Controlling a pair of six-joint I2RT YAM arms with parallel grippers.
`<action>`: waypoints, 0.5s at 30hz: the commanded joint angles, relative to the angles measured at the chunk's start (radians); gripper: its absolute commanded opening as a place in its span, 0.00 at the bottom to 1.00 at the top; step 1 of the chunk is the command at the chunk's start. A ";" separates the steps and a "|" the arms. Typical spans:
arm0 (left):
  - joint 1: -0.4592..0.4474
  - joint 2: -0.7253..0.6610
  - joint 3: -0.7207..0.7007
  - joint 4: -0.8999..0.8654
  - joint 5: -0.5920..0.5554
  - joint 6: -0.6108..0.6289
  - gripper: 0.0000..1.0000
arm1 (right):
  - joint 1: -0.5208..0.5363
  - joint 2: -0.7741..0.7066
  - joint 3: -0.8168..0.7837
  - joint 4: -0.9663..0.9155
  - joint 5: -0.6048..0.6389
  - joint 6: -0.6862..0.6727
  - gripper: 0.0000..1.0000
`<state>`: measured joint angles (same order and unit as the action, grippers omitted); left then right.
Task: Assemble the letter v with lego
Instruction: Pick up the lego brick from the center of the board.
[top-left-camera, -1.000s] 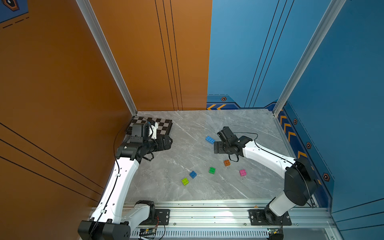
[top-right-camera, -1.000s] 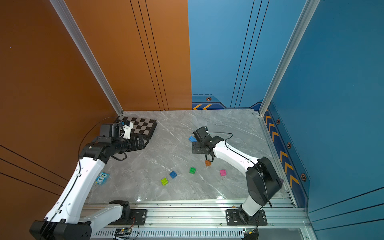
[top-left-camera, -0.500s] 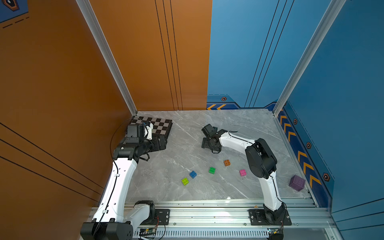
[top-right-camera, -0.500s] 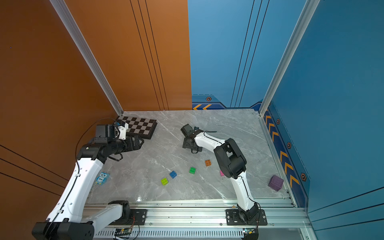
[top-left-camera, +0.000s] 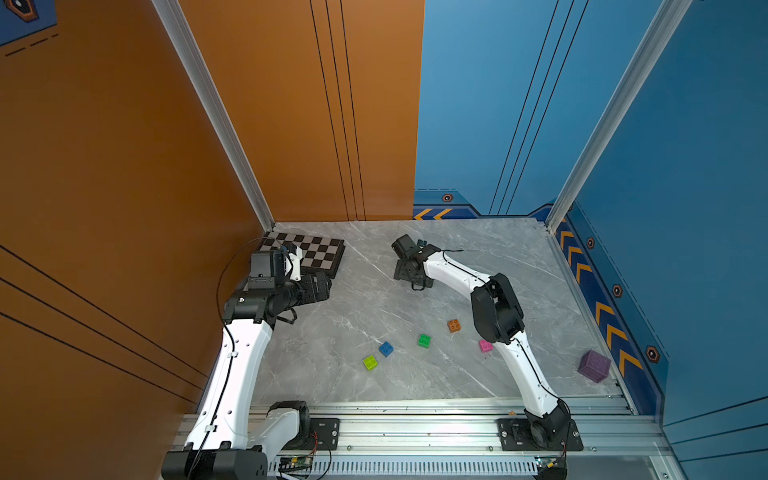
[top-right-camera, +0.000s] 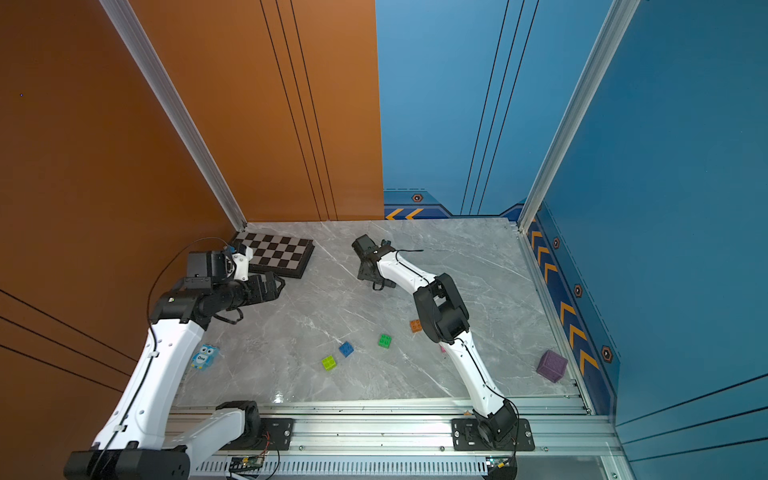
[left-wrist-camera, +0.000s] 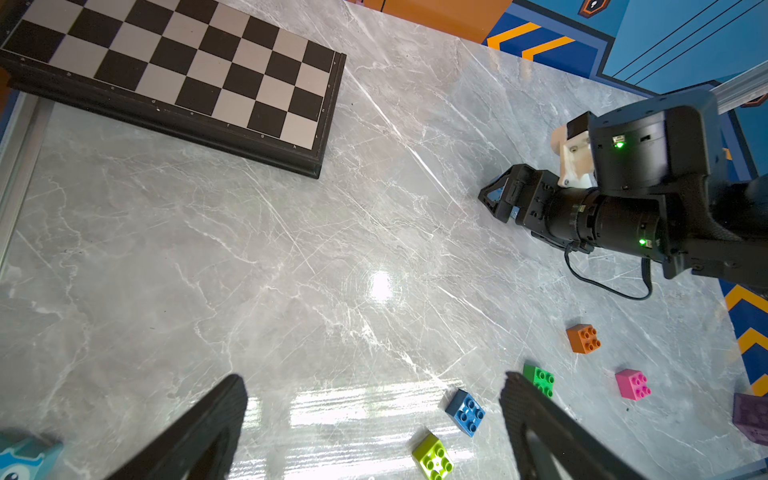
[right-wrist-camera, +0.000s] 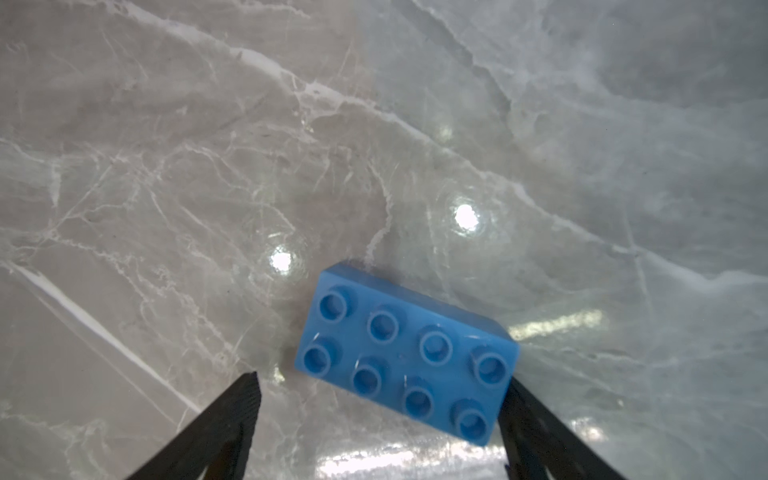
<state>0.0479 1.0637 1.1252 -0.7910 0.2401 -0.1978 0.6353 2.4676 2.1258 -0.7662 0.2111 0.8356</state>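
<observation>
A light-blue lego brick (right-wrist-camera: 407, 357) lies flat on the table between the fingers of my open right gripper (right-wrist-camera: 380, 382). One finger is at the brick's end and the other stands clear of it. In both top views this gripper (top-left-camera: 409, 279) hides that brick. Lime (top-left-camera: 370, 362), dark blue (top-left-camera: 386, 348), green (top-left-camera: 424, 340), orange (top-left-camera: 454, 325) and pink (top-left-camera: 485, 345) lego bricks lie loose near the front. My left gripper (left-wrist-camera: 374, 380) hangs open and holds nothing, beside the chessboard (top-left-camera: 309, 253). The letter v is out of view.
A large purple studded cube (top-left-camera: 594, 365) sits at the front right by the wall. A blue owl toy (top-right-camera: 204, 356) lies beside the left arm. The chessboard fills the far left corner. My right elbow (top-left-camera: 496, 311) hangs over the orange and pink bricks.
My right gripper has swung left and farther back, over the light-blue brick, with its elbow folding in. The purple cube has come into view. The left gripper has pulled back slightly.
</observation>
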 joint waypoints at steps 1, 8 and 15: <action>0.011 -0.005 -0.019 -0.015 0.020 0.016 0.98 | -0.016 0.061 0.047 -0.120 0.031 0.007 0.91; 0.018 0.001 -0.021 -0.015 0.026 0.015 0.98 | -0.026 0.138 0.175 -0.133 0.007 -0.027 0.84; 0.024 0.007 -0.022 -0.014 0.035 0.013 0.98 | -0.014 0.160 0.201 -0.147 0.014 -0.081 0.77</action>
<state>0.0608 1.0645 1.1145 -0.7910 0.2451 -0.1982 0.6147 2.5690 2.3062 -0.8478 0.2214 0.7944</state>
